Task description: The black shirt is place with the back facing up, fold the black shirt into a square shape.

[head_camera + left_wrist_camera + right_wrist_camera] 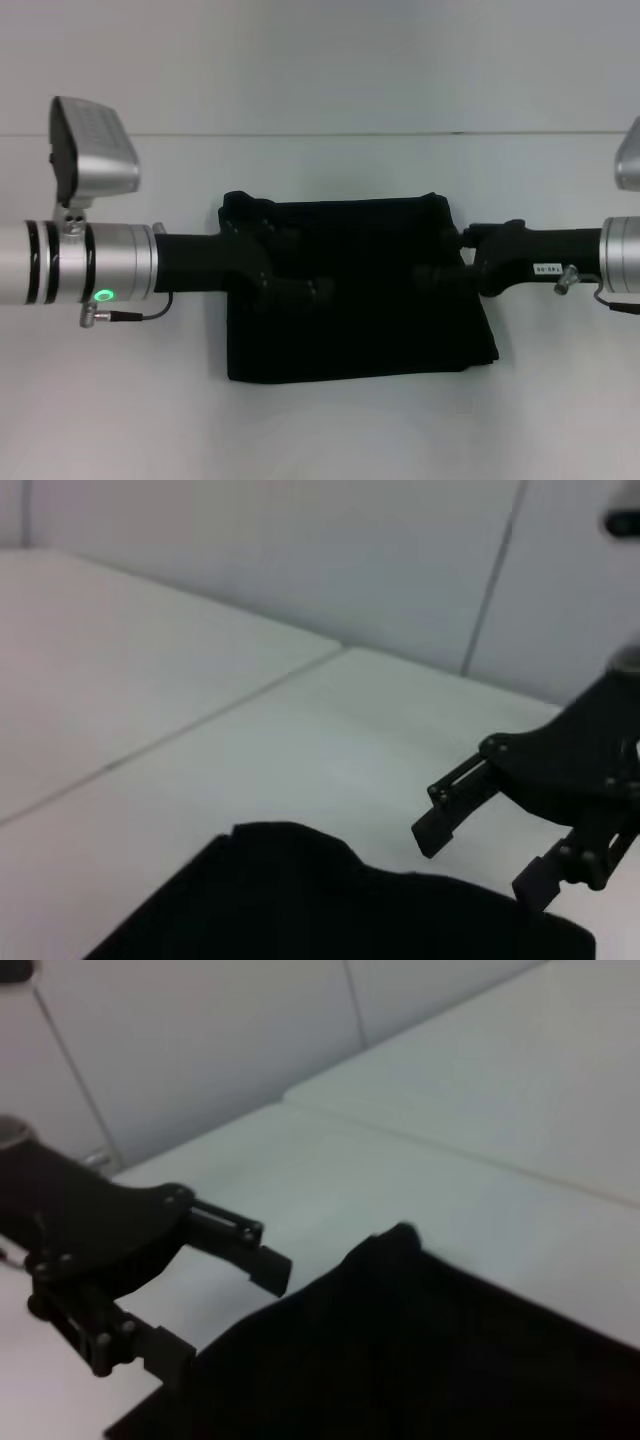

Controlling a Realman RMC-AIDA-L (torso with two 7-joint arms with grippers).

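The black shirt (355, 290) lies folded nearly square; left gripper (300, 285) and right gripper (432, 272) hover over it, fingers spread.

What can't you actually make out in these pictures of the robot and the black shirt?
- Wrist views: whether the open left end effector or the open right end effector touches the black shirt. The fingers are at its edge, but contact is unclear.
- Head view: the fingertips, black against black fabric.
- All views: sleeves and neckline, hidden by the folds.
- Wrist views: most of the shirt, cut off by the frame edge.
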